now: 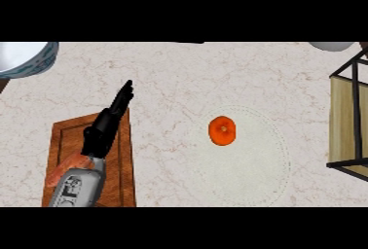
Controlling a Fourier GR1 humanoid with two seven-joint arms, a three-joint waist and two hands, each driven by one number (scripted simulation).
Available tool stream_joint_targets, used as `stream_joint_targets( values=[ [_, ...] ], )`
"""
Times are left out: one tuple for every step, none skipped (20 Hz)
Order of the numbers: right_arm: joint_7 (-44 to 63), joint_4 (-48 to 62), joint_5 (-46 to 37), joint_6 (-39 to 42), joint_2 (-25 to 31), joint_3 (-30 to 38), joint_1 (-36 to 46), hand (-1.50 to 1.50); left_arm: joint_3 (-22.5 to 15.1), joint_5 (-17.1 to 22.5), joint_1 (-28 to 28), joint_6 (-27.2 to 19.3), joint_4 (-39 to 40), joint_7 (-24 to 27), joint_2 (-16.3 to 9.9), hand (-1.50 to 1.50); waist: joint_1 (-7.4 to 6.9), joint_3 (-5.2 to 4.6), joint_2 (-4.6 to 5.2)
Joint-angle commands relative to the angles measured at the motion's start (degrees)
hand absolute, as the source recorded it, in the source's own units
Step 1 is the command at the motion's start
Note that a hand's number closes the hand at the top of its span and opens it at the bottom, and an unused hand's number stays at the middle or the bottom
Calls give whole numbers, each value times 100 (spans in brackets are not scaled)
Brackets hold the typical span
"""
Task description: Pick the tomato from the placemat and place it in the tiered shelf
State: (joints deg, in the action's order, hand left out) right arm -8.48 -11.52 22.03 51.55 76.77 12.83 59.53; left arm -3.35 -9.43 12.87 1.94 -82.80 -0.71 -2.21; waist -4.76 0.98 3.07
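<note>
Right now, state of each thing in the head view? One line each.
tomato: on the placemat, untouched, no hand near it.
placemat: flat on the counter, holds only the tomato.
tiered shelf: at the right edge, visible part bare.
left hand: open, fingers straight, over the wooden board's top edge.
wooden board: flat, partly under the left forearm.
bowl: top left, cut off.
right hand: not in view.

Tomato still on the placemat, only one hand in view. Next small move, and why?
Probably bring the right hand in over the tomato. It sits untouched on the round placemat, with the tiered shelf at the right edge. Only the left hand shows, fingers straight, above the wooden board, far from it.
</note>
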Motion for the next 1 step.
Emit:
stream_joint_targets(
  values=[
    [-270, -14, -51, 404, 90, -11, -132, -150, -3, -4, 66, -11, -59, -61, 6, 0, 10, 31, 4]
  ],
)
